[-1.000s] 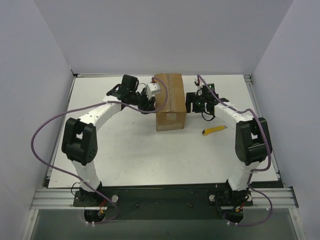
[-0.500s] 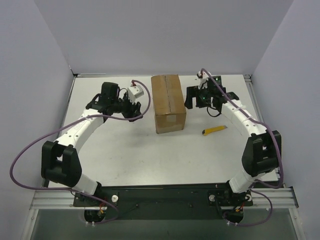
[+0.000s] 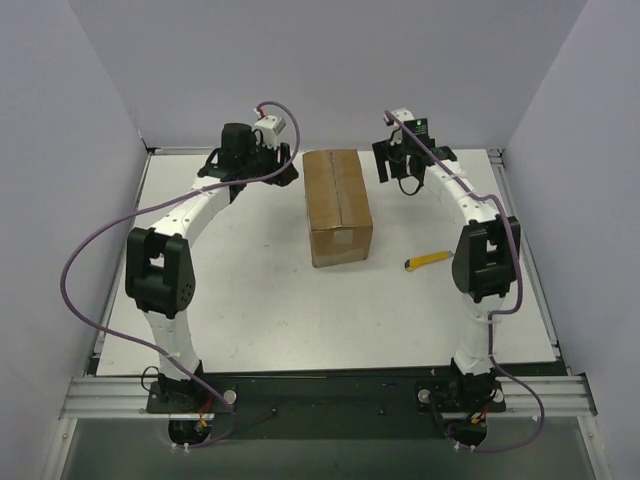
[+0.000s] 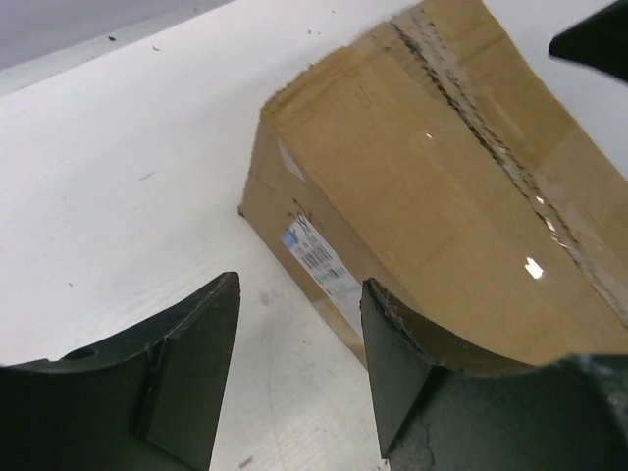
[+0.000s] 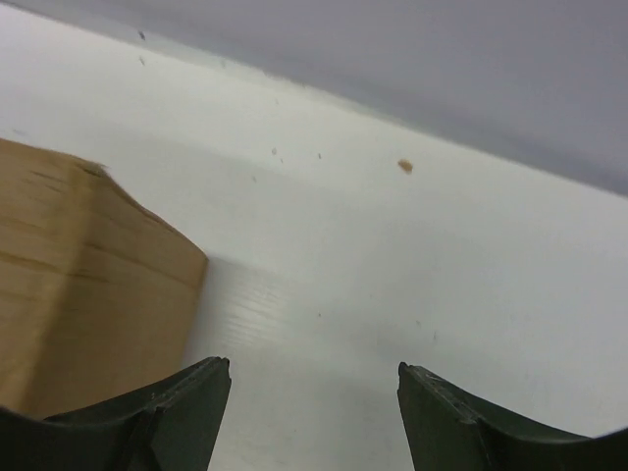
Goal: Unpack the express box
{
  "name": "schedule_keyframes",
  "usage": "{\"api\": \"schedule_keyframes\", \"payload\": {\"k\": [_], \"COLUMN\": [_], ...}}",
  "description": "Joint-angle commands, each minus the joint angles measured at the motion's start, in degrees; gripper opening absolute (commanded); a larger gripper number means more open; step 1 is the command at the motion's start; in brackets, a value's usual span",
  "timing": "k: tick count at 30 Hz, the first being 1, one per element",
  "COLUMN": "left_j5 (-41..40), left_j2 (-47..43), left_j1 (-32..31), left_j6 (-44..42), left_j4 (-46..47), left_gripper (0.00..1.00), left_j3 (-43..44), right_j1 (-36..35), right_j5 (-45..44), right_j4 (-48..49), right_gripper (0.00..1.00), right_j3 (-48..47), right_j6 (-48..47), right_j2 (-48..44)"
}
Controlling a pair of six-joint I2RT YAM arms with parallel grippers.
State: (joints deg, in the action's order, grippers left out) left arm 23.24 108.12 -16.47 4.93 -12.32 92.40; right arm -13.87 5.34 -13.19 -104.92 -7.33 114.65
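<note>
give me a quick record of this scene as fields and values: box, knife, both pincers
express box: brown cardboard, on the table between the arms, flaps shut, tape seam along the top
label: white print on the box side facing the left arm
utility knife: yellow, lying on the table to the right of the box, not touching it
left pincer: open, empty, near the box's far left corner
right pincer: open, empty, near the box's far right corner
table: white

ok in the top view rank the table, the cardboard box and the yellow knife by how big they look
1. table, largest by far
2. express box
3. yellow knife, clearly the smallest
</note>
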Motion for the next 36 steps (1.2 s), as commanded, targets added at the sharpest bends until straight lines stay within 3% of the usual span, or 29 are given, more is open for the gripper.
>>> {"api": "schedule_keyframes", "payload": {"k": [1, 6, 15, 20, 24, 28, 32, 36], "left_j5": [-1.63, 3.56, 13.13, 10.62, 6.56, 5.76, 7.95, 12.42], "left_j2": [5.16, 7.37, -5.88, -10.99, -13.01, -14.86, -17.41, -19.69], "left_j1": [-1.54, -2.34, -2.6, -1.11, 2.22, 6.35, 7.59, 7.24], "left_j6": [-4.56, -7.83, -10.02, -14.33, -13.72, -14.94, -18.99, -16.71], "left_j4": [4.32, 2.22, 0.46, -3.41, -8.4, -13.96, -17.21, -16.42], "left_gripper": [0.62, 0.62, 0.62, 0.62, 0.62, 0.63, 0.64, 0.65], "left_j3": [4.1, 2.88, -10.56, -18.47, -17.88, -13.57, -10.93, -9.96], "right_j1": [-0.19, -4.93, -14.42, -15.75, -12.07, -4.61, -4.5, -6.86], "right_j5": [-0.34, 2.92, 8.1, 7.76, 5.02, 11.78, 17.06, 22.42], "right_j4": [-3.24, -3.69, -2.81, -1.49, -3.85, -13.76, -14.85, -12.22], "right_gripper": [0.69, 0.72, 0.72, 0.73, 0.76, 0.75, 0.74, 0.74], "right_j3": [-1.78, 7.5, 29.23, 36.71, 34.89, 26.02, 20.29, 18.0], "right_j6": [0.39, -0.14, 3.55, 2.41, -0.39, -2.85, -6.11, -6.29], "right_j2": [3.56, -1.34, -17.25, -22.62, -25.7, -26.32, -26.85, -25.71]}}
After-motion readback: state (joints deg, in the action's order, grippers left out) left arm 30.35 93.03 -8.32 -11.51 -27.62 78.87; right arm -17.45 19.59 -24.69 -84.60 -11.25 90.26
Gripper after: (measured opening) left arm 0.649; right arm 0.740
